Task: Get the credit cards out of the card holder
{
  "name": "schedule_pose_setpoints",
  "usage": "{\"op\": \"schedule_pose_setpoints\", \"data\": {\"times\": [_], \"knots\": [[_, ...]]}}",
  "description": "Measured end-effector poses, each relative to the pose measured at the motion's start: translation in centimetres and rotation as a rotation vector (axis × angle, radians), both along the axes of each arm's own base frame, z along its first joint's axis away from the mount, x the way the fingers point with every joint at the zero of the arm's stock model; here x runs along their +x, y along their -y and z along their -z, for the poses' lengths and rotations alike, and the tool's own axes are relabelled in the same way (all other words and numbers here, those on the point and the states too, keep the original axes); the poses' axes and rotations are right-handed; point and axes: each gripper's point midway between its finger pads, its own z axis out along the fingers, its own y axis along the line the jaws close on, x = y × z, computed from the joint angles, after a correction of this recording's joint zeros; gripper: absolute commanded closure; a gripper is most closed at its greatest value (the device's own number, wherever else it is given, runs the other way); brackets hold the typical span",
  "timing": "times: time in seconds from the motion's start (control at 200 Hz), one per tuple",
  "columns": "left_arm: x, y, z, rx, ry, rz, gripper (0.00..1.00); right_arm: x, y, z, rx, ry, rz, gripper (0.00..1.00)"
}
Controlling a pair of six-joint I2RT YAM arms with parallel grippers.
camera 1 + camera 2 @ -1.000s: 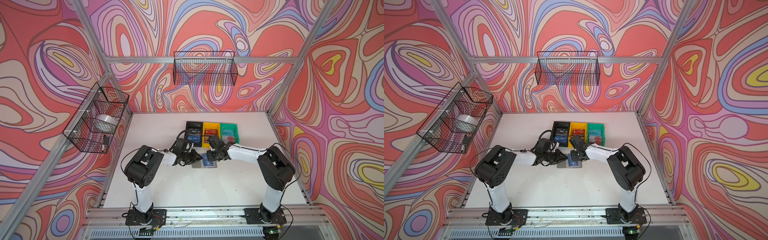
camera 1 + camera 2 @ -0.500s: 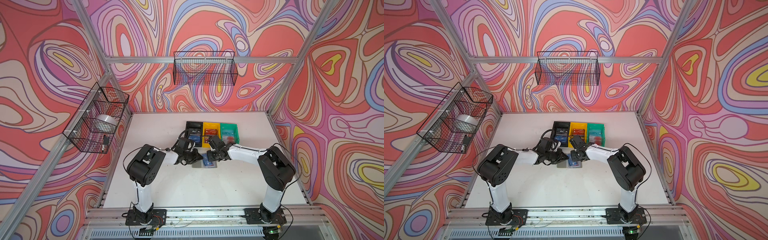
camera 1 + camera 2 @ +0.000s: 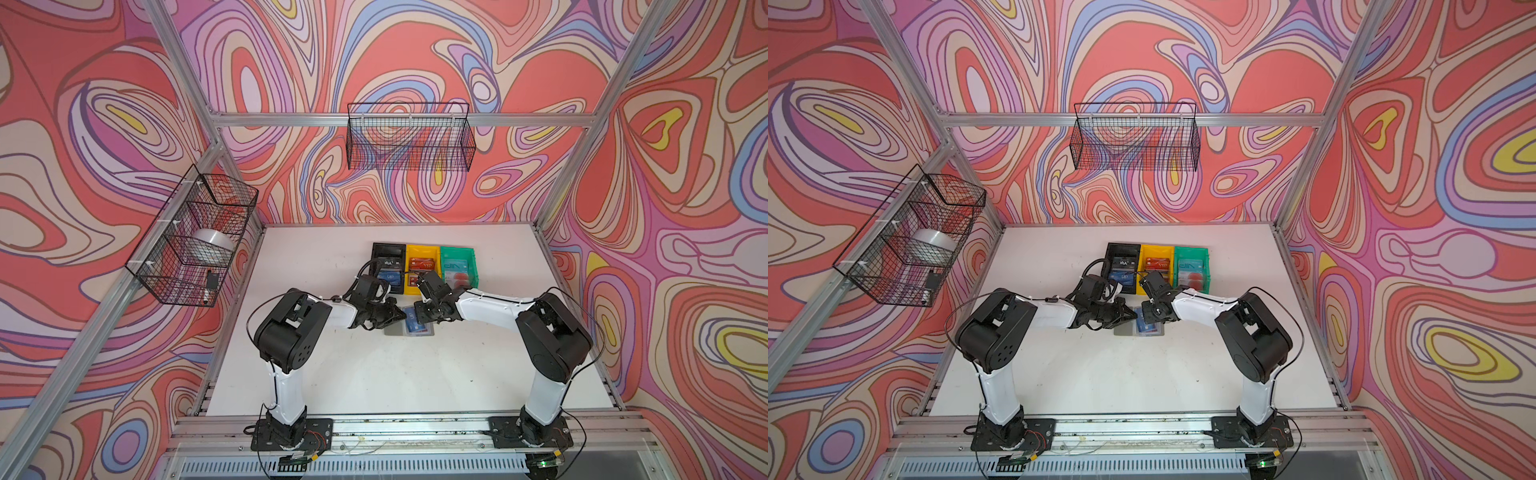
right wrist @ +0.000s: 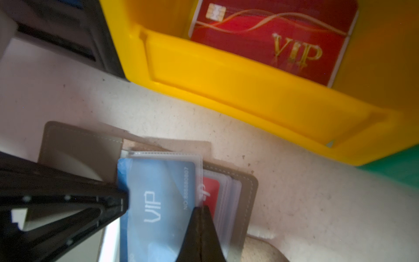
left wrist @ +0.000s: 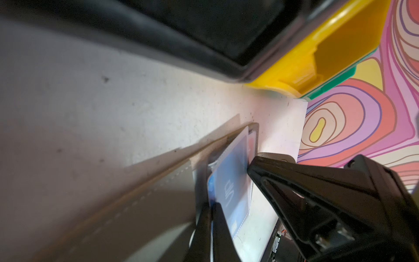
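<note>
We log one change: the left fingers (image 5: 222, 231) have just closed. A second ago they stood slightly apart at the card's edge. Now they are pressed together on the edge of the light blue card (image 5: 229, 188) that sticks out of its clear sleeve (image 4: 199, 163). Arms barely shifted otherwise. The right fingers (image 4: 192, 233) were together then and are together now, nipping the opposite edge of that sleeve as far as we can tell, so the pocket is pinned for the pull. We read this as grip made, pull not yet started, since most of the card is inside the sleeve. The card holder (image 4: 79, 145) lies open and flat on the surface (image 3: 374, 374), just in front of the yellow bin (image 4: 226, 90) and between the two arms in both top views. The card sits between the two sets of fingers: left ones clamped on its exposed edge, right ones on the sleeve at its other side, tips near each other but apart. A red card (image 4: 210, 188) shows in the next pocket, untouched, so more remains after this one.
</note>
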Motion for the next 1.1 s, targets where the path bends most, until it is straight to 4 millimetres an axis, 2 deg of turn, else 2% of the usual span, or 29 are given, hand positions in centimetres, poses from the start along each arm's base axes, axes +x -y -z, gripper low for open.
{"op": "schedule_pose_setpoints", "data": {"times": [0.165, 0.551, 1.097], "knots": [[0.0, -0.1, 0.1, 0.015, 0.014, 0.016, 1.00, 0.0, 0.0, 0.0, 0.000, -0.001, 0.000, 0.98], [0.1, -0.6, 0.1, 0.020, 0.029, 0.028, 1.00, -0.1, 0.0, 0.0, 0.001, -0.005, -0.002, 0.98], [-0.6, -4.8, 0.0, 0.063, -0.004, -0.013, 1.00, -0.3, -0.1, -0.1, 0.009, -0.015, -0.007, 0.97]]}}
